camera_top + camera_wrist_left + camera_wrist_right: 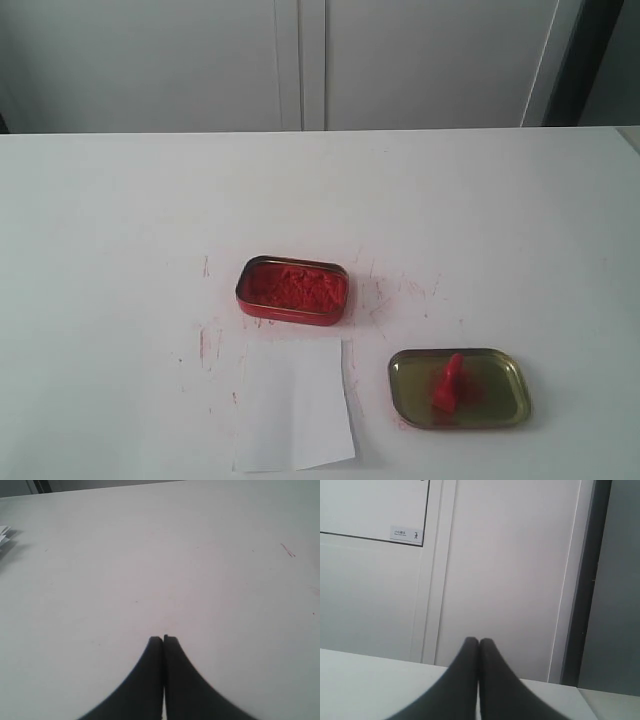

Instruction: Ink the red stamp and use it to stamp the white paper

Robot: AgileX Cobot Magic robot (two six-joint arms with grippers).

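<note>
The red stamp point(449, 383) lies in the shallow gold-olive tin lid point(505, 394) at the front right of the exterior view. The white paper point(294, 404) lies flat at the front middle, with no imprint that I can make out. Just behind the paper sits the red tin point(293, 290) of crumbly red ink. Neither arm shows in the exterior view. In the left wrist view my left gripper point(163, 639) is shut with nothing in it, over bare tabletop. My right gripper point(479, 641) is also shut and empty, pointing at a wall beyond the table's edge.
The white tabletop point(120, 230) carries faint red scratches point(400, 292) around the tin. Pale cabinet panels point(300, 60) stand behind the table. A small white object point(4, 534) lies at the border of the left wrist view.
</note>
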